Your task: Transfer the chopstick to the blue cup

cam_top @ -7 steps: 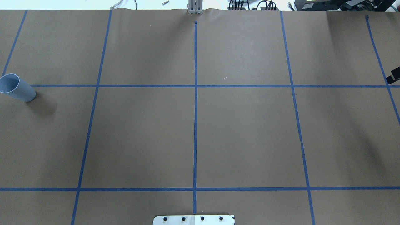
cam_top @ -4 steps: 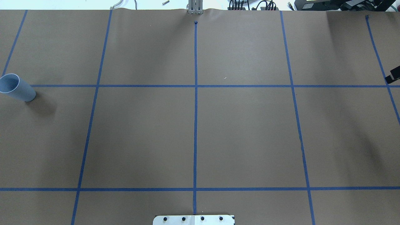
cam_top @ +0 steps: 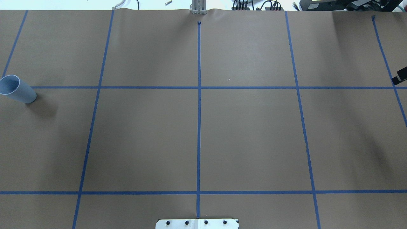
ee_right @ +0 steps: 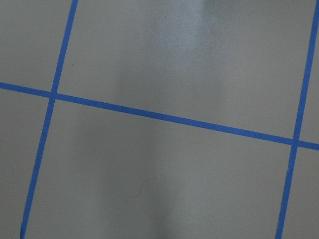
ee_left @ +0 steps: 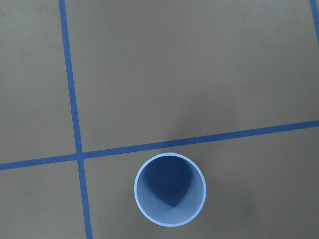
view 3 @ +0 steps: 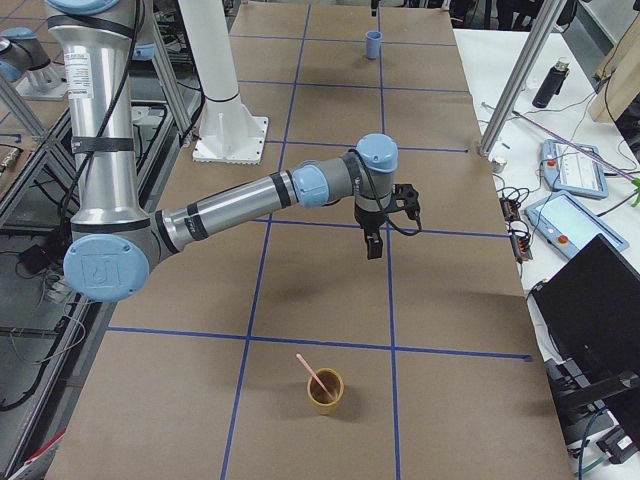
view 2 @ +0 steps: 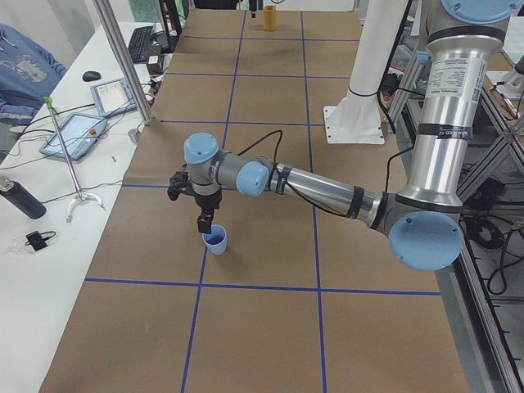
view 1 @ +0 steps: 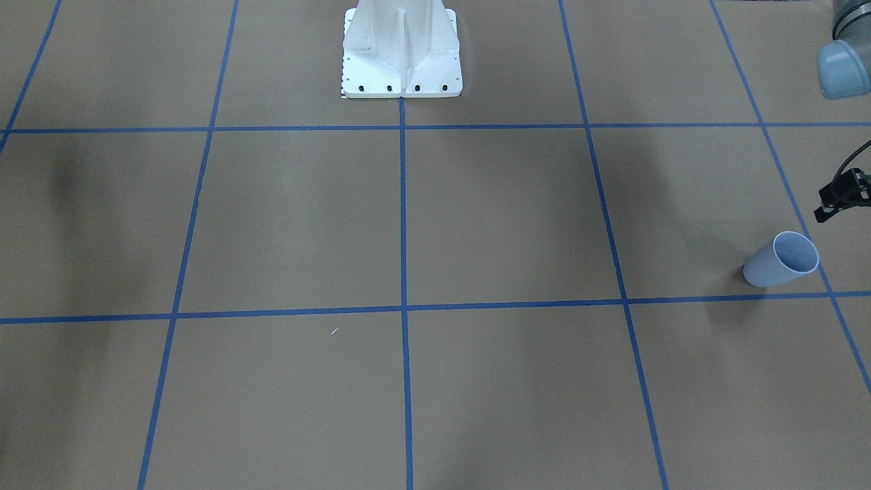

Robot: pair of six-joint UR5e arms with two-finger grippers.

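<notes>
blue cup (view 2: 215,241): just under left claw (view 2: 205,223) | chopstick (view 3: 310,371): well apart from right claw (view 3: 373,247)

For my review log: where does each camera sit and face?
Front-facing: across table, facing pedestal.
Overhead: behind robot, looking down; base plate.
Exterior left: table end; left arm near blue cup.
Exterior right: opposite end; right arm, chopstick.
Left wrist: down into blue cup; no body.
Right wrist: down on tape; no body.
Overhead, front-facing share blue cup.

pale blue cup (ee_left: 170,189) upright and empty, pink chopstick (view 3: 313,372) leaning in tan cup (view 3: 325,398), well apart
</notes>
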